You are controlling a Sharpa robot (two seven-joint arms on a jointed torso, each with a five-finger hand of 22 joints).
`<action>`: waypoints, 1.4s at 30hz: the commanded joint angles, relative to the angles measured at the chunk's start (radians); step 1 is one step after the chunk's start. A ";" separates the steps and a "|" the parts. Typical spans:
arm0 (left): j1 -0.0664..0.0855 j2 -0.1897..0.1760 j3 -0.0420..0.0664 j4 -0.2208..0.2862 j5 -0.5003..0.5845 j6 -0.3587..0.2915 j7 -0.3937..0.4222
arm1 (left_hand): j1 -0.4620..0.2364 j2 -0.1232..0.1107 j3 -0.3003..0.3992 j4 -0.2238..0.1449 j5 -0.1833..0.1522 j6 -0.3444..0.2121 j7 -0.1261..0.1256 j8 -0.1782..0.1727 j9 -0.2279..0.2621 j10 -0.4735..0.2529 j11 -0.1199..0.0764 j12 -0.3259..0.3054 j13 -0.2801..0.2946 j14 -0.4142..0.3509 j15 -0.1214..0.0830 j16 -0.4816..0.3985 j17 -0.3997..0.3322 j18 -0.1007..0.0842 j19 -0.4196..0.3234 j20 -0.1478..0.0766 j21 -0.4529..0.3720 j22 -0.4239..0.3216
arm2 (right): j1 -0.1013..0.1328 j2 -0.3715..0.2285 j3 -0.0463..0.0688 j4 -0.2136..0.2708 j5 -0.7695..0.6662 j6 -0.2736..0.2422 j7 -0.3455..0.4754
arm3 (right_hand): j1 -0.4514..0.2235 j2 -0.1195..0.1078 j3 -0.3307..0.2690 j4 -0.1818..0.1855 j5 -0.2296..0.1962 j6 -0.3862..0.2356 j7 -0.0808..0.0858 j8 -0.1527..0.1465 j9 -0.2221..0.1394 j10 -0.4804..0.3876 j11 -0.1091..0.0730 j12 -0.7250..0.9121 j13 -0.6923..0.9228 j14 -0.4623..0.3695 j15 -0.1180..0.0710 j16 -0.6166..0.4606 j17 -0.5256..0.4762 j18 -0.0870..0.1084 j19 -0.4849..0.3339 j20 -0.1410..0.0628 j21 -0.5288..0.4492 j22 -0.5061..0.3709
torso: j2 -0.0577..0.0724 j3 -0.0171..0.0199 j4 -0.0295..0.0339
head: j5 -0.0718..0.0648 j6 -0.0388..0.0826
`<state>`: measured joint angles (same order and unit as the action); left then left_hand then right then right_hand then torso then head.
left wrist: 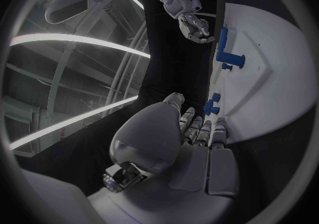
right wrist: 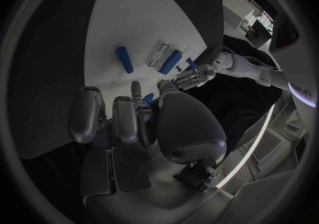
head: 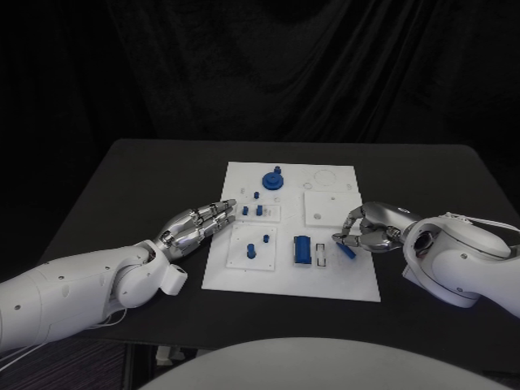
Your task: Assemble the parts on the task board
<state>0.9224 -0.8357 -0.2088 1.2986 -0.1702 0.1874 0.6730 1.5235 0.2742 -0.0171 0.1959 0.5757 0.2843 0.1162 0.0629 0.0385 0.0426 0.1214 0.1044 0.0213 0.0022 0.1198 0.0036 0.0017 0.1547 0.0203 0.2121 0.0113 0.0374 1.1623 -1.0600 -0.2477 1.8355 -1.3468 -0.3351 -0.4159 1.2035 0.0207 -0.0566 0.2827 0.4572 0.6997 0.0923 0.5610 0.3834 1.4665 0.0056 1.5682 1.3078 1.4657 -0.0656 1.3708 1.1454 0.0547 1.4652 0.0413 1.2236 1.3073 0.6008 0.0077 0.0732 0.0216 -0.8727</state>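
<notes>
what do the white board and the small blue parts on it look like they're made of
The flat white task board looks like matte plastic or painted sheet: even white, no glare, with raised square panels. The small blue parts, such as the oblong block and the round knobbed piece, look like matte moulded or printed plastic: uniform colour, no metallic shine. Neither can be told for certain.

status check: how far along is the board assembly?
Partway, by the look of it. Done: the gear-like part stands at the task board's far end and small pegs stand in the left plates. In hand: nothing yet; the right hand is above a small blue part at the board's right edge. Left: the long blue block beside an open slot. Left hand holds nothing.
</notes>
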 commanded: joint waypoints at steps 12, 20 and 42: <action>-0.006 0.001 -0.004 0.005 -0.005 0.005 -0.013 | -0.010 -0.001 0.010 -0.001 0.006 -0.001 0.009 0.006 0.001 -0.004 -0.003 -0.001 0.001 -0.002 0.006 -0.004 -0.002 0.010 0.001 0.008 0.004 0.001 | -0.017 0.016 0.000 -0.019 -0.338 0.188 -0.176 | 0.040 -0.025 -0.019 -0.005 -0.051 0.022 0.003 -0.005 -0.014 0.104 0.008 0.003 0.263 0.036 0.008 0.006 0.000 0.018 0.006 0.008 -0.006 0.166 | 0.000 0.0000 0.0003 | 0.004 0.000; -0.006 0.001 -0.004 0.002 -0.005 0.006 -0.014 | -0.010 -0.001 0.010 -0.001 0.006 -0.001 0.009 0.006 0.001 -0.004 -0.003 -0.001 0.001 -0.002 0.006 -0.004 -0.002 0.010 0.001 0.008 0.004 0.001 | -0.036 0.032 0.000 -0.034 -0.367 0.206 -0.181 | 0.049 -0.021 -0.019 -0.002 -0.029 0.045 -0.002 0.002 -0.016 0.104 0.005 0.003 0.263 0.035 0.005 0.005 -0.001 0.019 0.006 0.006 -0.007 0.166 | 0.000 0.0000 -0.0002 | 0.003 0.000; -0.007 0.005 -0.004 -0.002 -0.005 0.014 -0.020 | -0.010 -0.001 0.014 -0.003 0.006 -0.003 0.010 0.005 0.001 -0.004 -0.002 -0.001 0.001 -0.002 0.006 -0.004 -0.002 0.010 0.001 0.008 0.004 0.001 | -0.050 0.082 0.000 -0.065 -0.326 0.173 -0.124 | 0.179 -0.030 0.040 -0.058 0.169 0.109 -0.020 -0.001 -0.039 0.104 -0.013 0.003 0.263 0.037 -0.010 0.007 0.006 0.017 0.009 -0.008 -0.001 0.169 | 0.000 0.0000 0.0000 | 0.004 0.000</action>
<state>0.9217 -0.8348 -0.2089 1.2955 -0.1707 0.1894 0.6731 1.5235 0.2742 -0.0103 0.1945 0.5757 0.2806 0.1199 0.0629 0.0383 0.0426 0.1214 0.1044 0.0213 0.0022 0.1198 0.0036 0.0015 0.1547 0.0220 0.2151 0.0115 0.0377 1.1222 -0.9809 -0.2424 1.7756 -1.6843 -0.1796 -0.5528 1.3746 -0.0103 -0.0174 0.2300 0.6222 0.8036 0.0709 0.5637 0.3491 1.4668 -0.0021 1.5682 1.3075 1.4640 -0.0673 1.3737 1.1504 0.0547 1.4652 0.0413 1.2195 1.3080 0.6010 0.0078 0.0731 0.0249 -0.8727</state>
